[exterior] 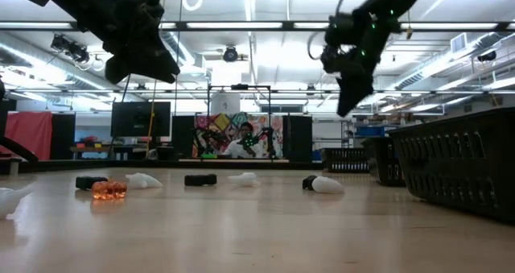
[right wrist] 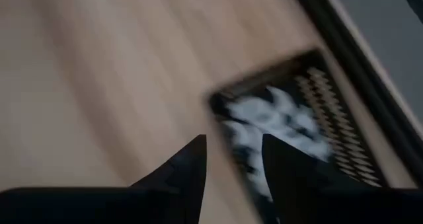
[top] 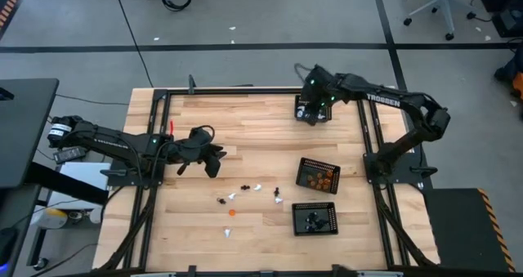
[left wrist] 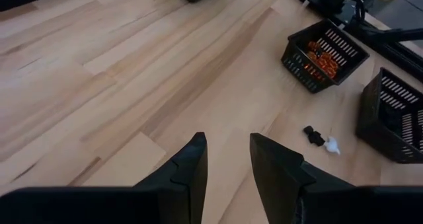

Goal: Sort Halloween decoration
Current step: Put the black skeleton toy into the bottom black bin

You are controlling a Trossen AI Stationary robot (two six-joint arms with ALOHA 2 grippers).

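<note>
Three black mesh trays on the wooden table (top: 245,122): far tray (top: 311,109) under the right gripper (top: 308,107), holding white figures (right wrist: 277,121); middle tray (top: 318,176) holding orange figures (left wrist: 322,57); near tray (top: 315,218) holding black figures (top: 311,221).

Loose on the wood between left arm and trays: roughly nine small figures (top: 245,197) in white, black and one orange (top: 232,213); exact tally not readable.

Left gripper (top: 214,158) raised over bare wood, fingers spread, empty. Right gripper fingers parted, nothing between them.

Low view alone: a person (exterior: 242,141) seated beyond the table. White contents of the far tray shown in right wrist view and, partly hidden, in high view.
</note>
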